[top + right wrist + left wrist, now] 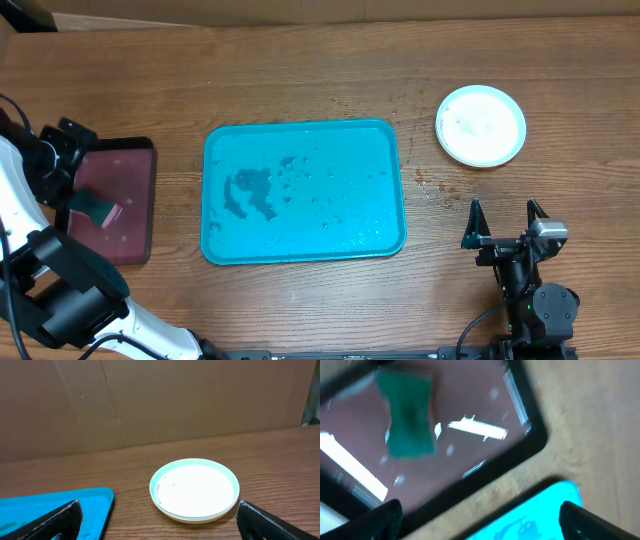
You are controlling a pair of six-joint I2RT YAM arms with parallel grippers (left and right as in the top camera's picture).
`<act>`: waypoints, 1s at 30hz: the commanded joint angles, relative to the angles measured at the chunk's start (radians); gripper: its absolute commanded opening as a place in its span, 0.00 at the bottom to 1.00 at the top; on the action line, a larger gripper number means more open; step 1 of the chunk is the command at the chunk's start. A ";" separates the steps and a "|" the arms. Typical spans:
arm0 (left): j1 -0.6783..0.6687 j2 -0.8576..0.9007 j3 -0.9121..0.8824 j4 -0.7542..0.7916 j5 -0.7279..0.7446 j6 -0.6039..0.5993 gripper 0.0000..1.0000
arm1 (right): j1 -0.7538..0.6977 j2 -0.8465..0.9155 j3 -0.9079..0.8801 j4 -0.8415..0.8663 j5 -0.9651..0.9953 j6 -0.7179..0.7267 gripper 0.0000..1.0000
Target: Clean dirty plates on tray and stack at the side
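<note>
The plates [481,125] sit stacked on the table at the back right, white on top, with mint and yellow-green rims showing under it in the right wrist view [195,489]. The turquoise tray [300,140] lies in the middle, wet with droplets and a puddle, with no plate on it. My right gripper [505,222] is open and empty, in front of the stack and apart from it [165,527]. My left gripper [62,160] is open and empty above the maroon tray's back left corner.
A black-rimmed maroon tray [135,160] lies at the left with a green sponge [95,207] on it; the sponge also shows in the left wrist view [409,415]. Small wet spots [430,183] mark the wood between the turquoise tray and the plates.
</note>
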 commanded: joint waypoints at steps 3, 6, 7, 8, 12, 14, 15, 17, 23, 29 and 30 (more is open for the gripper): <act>-0.011 -0.043 0.005 -0.098 -0.050 0.031 1.00 | 0.005 -0.008 -0.010 0.006 0.009 -0.004 1.00; -0.036 -0.106 -0.072 -0.090 -0.085 0.031 1.00 | 0.005 -0.008 -0.010 0.006 0.009 -0.004 1.00; -0.053 -0.149 -0.125 -0.066 -0.110 0.031 1.00 | 0.005 -0.008 -0.010 0.006 0.009 -0.004 1.00; -0.064 -0.178 -0.163 -0.043 -0.126 0.031 1.00 | 0.005 -0.008 -0.010 0.006 0.009 -0.004 1.00; -0.124 -0.359 -0.397 0.143 -0.153 0.072 1.00 | 0.005 -0.008 -0.010 0.006 0.009 -0.004 1.00; -0.154 -0.451 -0.512 0.251 -0.152 0.087 1.00 | 0.005 -0.008 -0.010 0.005 0.009 -0.004 1.00; -0.172 -0.494 -0.568 0.303 -0.153 0.094 0.99 | 0.005 -0.008 -0.010 0.006 0.009 -0.004 1.00; -0.214 -0.578 -0.676 0.409 -0.152 0.117 1.00 | 0.005 -0.008 -0.010 0.006 0.009 -0.004 1.00; -0.394 -0.821 -0.993 0.730 -0.153 0.259 1.00 | 0.005 -0.008 -0.010 0.006 0.009 -0.004 1.00; -0.505 -1.052 -1.265 1.023 -0.152 0.284 1.00 | 0.005 -0.008 -0.010 0.006 0.009 -0.004 1.00; -0.512 -1.087 -1.303 1.065 -0.151 0.270 1.00 | 0.005 -0.008 -0.010 0.006 0.009 -0.004 1.00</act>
